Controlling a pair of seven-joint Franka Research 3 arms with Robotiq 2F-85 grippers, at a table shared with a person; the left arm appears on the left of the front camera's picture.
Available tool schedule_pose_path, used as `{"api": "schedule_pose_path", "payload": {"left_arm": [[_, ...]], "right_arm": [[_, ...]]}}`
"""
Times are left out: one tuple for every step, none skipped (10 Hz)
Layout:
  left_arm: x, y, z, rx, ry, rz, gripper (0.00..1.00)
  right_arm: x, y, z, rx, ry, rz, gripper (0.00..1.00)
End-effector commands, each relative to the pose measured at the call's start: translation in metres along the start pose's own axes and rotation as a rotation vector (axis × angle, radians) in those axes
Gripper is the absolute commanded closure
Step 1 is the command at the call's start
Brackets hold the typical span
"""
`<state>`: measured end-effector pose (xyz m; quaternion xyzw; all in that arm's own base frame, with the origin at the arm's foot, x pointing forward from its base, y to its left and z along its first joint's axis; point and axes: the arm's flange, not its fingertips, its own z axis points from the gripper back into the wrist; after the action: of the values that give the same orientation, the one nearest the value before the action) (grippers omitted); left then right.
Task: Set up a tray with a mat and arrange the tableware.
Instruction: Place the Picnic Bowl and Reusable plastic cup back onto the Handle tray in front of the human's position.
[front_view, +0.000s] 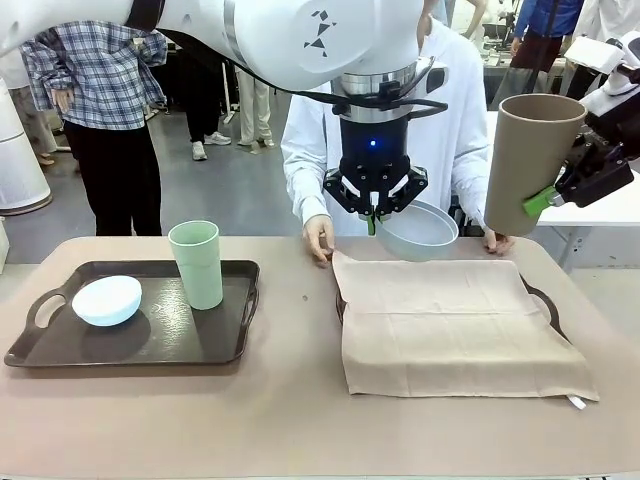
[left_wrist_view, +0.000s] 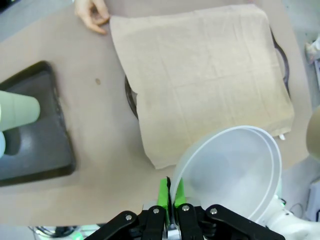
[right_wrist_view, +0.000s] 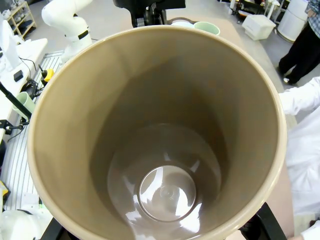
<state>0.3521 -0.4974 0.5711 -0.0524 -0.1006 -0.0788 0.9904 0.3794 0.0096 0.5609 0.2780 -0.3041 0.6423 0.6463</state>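
Precariously rim-pinched by the left gripper (front_view: 372, 222) above the mat (front_view: 450, 320), the pale blue bowl (front_view: 418, 232) may slip; the right gripper (front_view: 548, 198) clasps the tan tumbler (front_view: 528, 160).

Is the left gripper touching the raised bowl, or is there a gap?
Touching. The left wrist view shows the left gripper with its green pads pinched on the rim of the raised bowl, one pad on each side.

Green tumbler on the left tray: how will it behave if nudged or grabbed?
Probably tippy: the green tumbler stands tall on a narrow base on the dark tray, so a push near its rim may topple it. Its smooth wall looks like thin plastic: likely light, stiff, a bit slippery.
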Motion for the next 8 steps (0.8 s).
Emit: {"api": "schedule_pose_path", "payload": {"left_arm": [[0.0008,0.0007,0.0020,0.000,-0.004,-0.014,1.00],[0.0008,0.0007,0.0020,0.000,-0.004,-0.014,1.00],[0.0008,0.0007,0.0020,0.000,-0.004,-0.014,1.00],[0.0008,0.0007,0.0020,0.000,-0.004,-0.014,1.00],[0.0008,0.0007,0.0020,0.000,-0.004,-0.014,1.00],[0.0008,0.0007,0.0020,0.000,-0.004,-0.014,1.00],[0.0008,0.0007,0.0020,0.000,-0.004,-0.014,1.00],[0.0008,0.0007,0.0020,0.000,-0.004,-0.014,1.00]], "right_arm": [[-0.0007,0.0018,-0.0005,0.007,0.008,0.003,0.78],[-0.0007,0.0018,-0.0005,0.007,0.008,0.003,0.78],[-0.0007,0.0018,-0.0005,0.007,0.008,0.003,0.78],[-0.0007,0.0018,-0.0005,0.007,0.008,0.003,0.78],[-0.0007,0.0018,-0.0005,0.007,0.008,0.003,0.78],[-0.0007,0.0018,-0.0005,0.007,0.008,0.003,0.78],[-0.0007,0.0018,-0.0005,0.007,0.008,0.003,0.78],[0.0000,0.0000,0.0000,0.000,0.000,0.000,0.19]]}}
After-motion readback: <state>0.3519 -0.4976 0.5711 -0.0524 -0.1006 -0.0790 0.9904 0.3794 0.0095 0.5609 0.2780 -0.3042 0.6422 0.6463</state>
